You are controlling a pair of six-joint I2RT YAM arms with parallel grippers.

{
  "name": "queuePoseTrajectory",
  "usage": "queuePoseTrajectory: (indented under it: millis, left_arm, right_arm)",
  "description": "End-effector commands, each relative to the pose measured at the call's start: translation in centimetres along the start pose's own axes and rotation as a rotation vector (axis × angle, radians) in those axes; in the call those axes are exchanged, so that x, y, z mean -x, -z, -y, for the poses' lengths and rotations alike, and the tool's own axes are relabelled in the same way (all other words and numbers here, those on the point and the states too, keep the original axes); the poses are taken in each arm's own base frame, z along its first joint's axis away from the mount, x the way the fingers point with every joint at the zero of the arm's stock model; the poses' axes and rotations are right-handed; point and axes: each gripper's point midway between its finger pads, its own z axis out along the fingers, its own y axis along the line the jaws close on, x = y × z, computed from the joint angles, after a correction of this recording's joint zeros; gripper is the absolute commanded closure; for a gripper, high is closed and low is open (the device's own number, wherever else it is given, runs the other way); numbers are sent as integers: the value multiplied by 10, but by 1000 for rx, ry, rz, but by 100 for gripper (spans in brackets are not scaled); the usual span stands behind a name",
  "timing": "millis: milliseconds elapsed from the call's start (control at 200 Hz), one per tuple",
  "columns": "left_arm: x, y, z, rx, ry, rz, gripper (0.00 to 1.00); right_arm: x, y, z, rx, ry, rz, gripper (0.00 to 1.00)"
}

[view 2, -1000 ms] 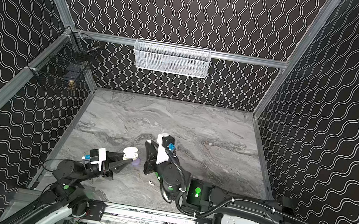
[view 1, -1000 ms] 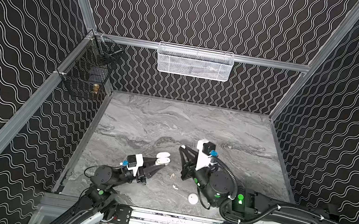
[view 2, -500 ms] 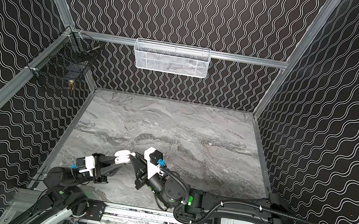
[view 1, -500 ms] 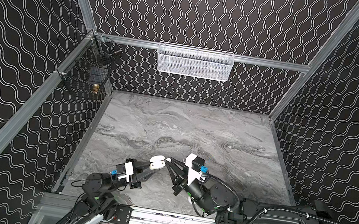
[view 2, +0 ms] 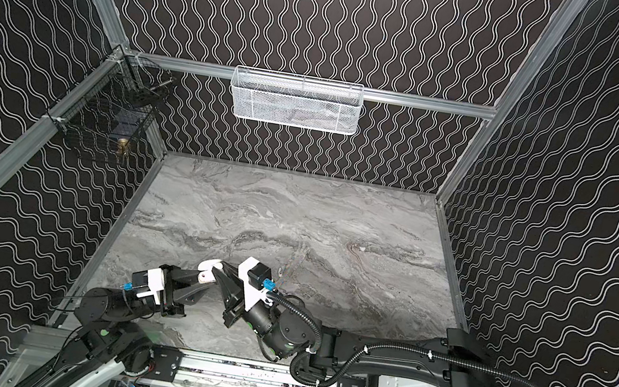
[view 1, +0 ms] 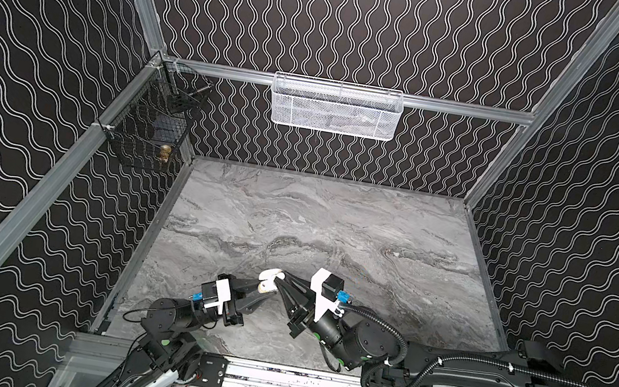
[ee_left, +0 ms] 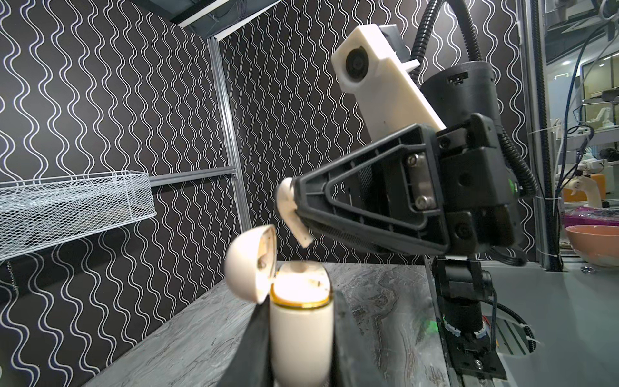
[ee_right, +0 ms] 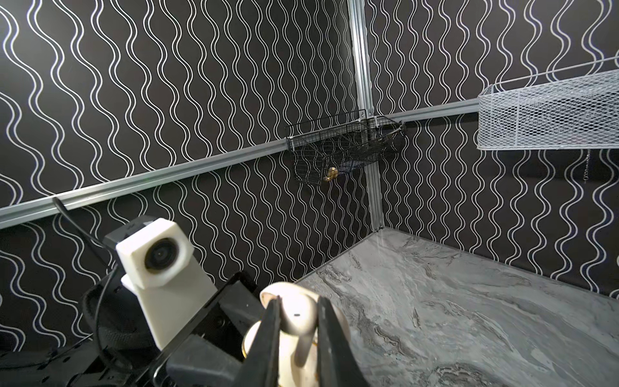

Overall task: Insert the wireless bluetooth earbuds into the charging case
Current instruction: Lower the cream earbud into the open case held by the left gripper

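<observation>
The left claw (ee_left: 298, 303) pinches the cream pebble-shaped plastic case (ee_left: 301, 335) upright, lid open, so the right claw (ee_right: 298, 303), shut tight on a small white stemmed earbud (ee_left: 294, 221) just above, can drop it in.

The desk (view 1: 336, 224) is grey with swirly streaks. The walls (view 1: 368, 23) are black with white wavy lines. The case (ee_left: 301, 330) is cream.

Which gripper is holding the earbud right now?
The right gripper: it pinches a cream earbud, stem down, just above the open charging case. The left gripper grips the case body instead.
</observation>
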Motion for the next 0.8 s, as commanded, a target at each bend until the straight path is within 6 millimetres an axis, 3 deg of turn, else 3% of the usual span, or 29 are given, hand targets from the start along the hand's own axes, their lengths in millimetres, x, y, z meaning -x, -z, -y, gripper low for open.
queuePoseTrajectory:
  millis: [0, 796]
  left_arm:
    - [7, 0, -2, 14, 4, 10, 100]
    - [22, 3, -8, 66, 35, 25, 100]
  right_arm:
    - [11, -2, 5, -34, 1, 53, 91]
    - [-4, 2, 7, -36, 101, 107, 96]
